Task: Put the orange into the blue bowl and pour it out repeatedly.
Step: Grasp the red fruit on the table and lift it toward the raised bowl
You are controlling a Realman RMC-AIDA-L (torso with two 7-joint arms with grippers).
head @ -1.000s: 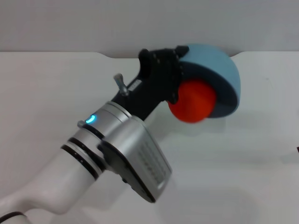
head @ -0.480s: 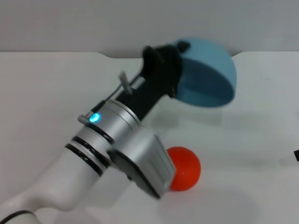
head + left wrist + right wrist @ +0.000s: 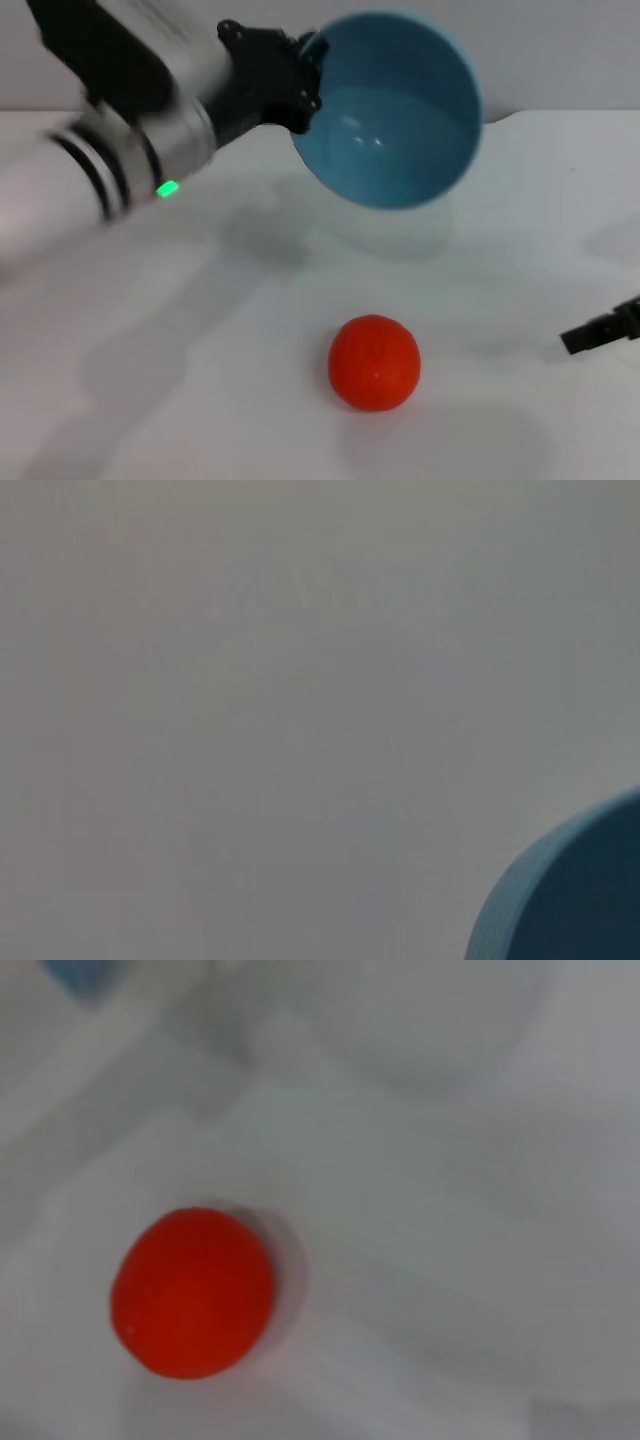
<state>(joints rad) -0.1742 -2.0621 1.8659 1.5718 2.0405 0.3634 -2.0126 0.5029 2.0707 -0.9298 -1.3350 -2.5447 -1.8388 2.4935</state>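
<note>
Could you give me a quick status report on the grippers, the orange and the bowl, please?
Left gripper shut on blue bowl, held up, empty. Orange loose on the table. Right gripper at the right edge, fingers unclear. Nothing between it and the orange.

surface: white table (image 3: 180,400) | backdrop: plain grey wall (image 3: 560,50) | light: soft, faint shadows

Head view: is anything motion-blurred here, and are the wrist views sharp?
Head view: the left arm smears, while the bowl and orange stay crisp, with a soft shadow under the bowl. Right wrist view: the orange is soft-edged. Left wrist view: mostly blank grey.
</note>
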